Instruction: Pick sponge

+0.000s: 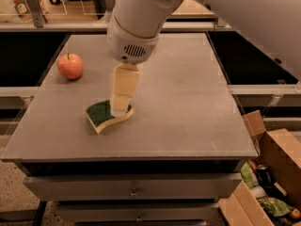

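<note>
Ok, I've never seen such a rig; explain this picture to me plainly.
The big white shape is a robot's arm, reaching in from the top. At its end is the tool, the pale part it grasps with, pointing down with its tip well higher than the sponge, dark green over yellow foam. One camera looks down on the grey table from its front; where it is mounted is unknown. An apple sits at the picture's back left, apart from the sponge. A cardboard box stands on the floor, lower right. Nothing is lifted: the sponge lies flat on the table.
</note>
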Motion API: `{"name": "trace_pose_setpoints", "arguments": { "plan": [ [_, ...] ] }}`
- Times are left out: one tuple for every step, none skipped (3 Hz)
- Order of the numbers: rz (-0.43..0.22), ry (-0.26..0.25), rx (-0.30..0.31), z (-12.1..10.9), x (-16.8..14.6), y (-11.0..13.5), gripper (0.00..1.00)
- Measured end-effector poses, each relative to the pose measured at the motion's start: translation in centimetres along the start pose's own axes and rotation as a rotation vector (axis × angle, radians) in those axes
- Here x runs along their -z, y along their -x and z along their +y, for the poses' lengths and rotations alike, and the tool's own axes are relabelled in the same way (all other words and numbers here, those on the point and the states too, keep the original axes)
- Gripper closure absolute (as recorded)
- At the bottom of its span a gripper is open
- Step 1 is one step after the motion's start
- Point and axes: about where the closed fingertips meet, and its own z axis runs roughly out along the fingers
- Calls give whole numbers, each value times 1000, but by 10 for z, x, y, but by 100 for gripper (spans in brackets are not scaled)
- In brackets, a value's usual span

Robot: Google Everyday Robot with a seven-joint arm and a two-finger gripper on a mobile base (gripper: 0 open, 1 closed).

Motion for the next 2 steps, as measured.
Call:
{"name": "trace_pose_setpoints", "arguments": {
  "plan": [
    [-39,58,72,3,-40,3,0],
    [-44,101,143,2,-74,9,0]
  ]
}}
